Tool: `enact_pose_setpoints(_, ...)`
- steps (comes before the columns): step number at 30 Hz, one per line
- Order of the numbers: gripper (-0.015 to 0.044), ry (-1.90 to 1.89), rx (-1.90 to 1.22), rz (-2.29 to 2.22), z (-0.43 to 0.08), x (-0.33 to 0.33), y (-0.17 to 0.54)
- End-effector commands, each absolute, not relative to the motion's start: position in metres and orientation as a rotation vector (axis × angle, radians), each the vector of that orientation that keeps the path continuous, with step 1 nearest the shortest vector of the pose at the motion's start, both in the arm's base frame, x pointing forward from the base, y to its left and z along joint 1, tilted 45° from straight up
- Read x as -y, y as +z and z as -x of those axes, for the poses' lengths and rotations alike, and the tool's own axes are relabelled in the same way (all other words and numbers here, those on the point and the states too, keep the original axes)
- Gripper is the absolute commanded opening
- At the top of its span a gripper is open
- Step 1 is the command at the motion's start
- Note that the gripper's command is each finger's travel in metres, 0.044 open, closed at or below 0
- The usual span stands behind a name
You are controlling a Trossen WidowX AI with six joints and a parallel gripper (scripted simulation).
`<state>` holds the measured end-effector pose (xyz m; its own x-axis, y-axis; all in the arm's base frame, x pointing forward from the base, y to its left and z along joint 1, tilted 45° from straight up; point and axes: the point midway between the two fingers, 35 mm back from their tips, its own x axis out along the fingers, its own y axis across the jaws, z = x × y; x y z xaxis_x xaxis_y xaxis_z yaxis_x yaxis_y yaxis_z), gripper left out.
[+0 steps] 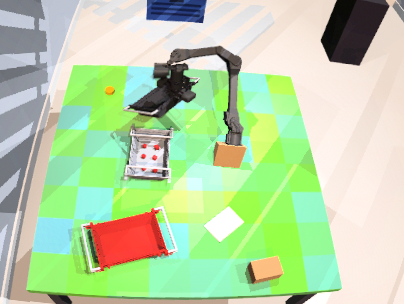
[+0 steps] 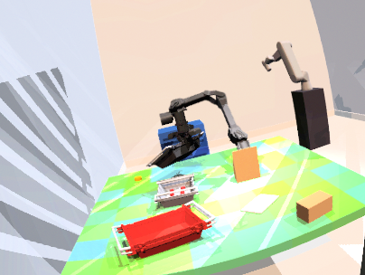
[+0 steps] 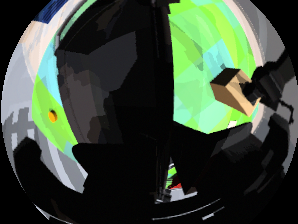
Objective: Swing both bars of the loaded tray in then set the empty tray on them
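The loaded tray (image 1: 161,156) (image 2: 176,199) is grey, with small red blocks (image 1: 154,157) (image 2: 182,190) inside. Its white wire bars, the far one (image 1: 151,134) and the near one (image 1: 148,170), lie across its top just inside the two ends. My gripper (image 1: 175,94) (image 2: 182,137) is shut on the black empty tray (image 1: 149,101) (image 2: 173,156) (image 3: 100,80) and holds it in the air behind the loaded tray. The black tray sits slantwise and looks tilted, its left end nearer the top and exterior views. The fingertips' hold on its wall is hard to see.
A red tray (image 1: 127,239) (image 2: 164,230) with bars swung out stands at the front left. An orange block (image 1: 229,155) (image 2: 247,164) stands by the arm's base, another (image 1: 266,270) (image 2: 314,205) at the front right. A white sheet (image 1: 224,224) (image 2: 260,203) and an orange disc (image 1: 109,90) (image 3: 52,115) also lie there.
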<state>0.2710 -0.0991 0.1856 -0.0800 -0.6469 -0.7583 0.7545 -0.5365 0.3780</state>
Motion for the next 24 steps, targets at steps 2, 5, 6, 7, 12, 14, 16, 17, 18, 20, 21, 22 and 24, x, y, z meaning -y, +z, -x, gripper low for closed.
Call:
enact_pose_setpoints(2,0.0,-1.747,-0.189,-1.14,-0.286,0.084,0.179)
enact_pose_setpoints(5,0.0,-1.736,-0.225,-1.108,-0.292,0.076,0.171)
enact_pose_setpoints(6,0.0,-1.733,-0.237,-1.097,-0.294,0.073,0.168)
enact_pose_setpoints(7,0.0,-1.729,-0.248,-1.087,-0.296,0.07,0.165)
enact_pose_setpoints(12,0.0,-1.71,-0.305,-1.031,-0.306,0.056,0.151)
enact_pose_setpoints(14,0.0,-1.702,-0.327,-1.009,-0.309,0.05,0.145)
enact_pose_setpoints(16,0.0,-1.694,-0.348,-0.986,-0.313,0.044,0.139)
enact_pose_setpoints(17,0.0,-1.69,-0.359,-0.974,-0.314,0.041,0.136)
enact_pose_setpoints(18,0.0,-1.686,-0.369,-0.963,-0.316,0.037,0.133)
enact_pose_setpoints(20,0.0,-1.677,-0.39,-0.94,-0.318,0.031,0.127)
enact_pose_setpoints(21,0.0,-1.673,-0.4,-0.928,-0.319,0.028,0.124)
enact_pose_setpoints(22,0.0,-1.668,-0.41,-0.916,-0.321,0.025,0.121)
enact_pose_setpoints(24,0.0,-1.66,-0.429,-0.893,-0.323,0.019,0.115)
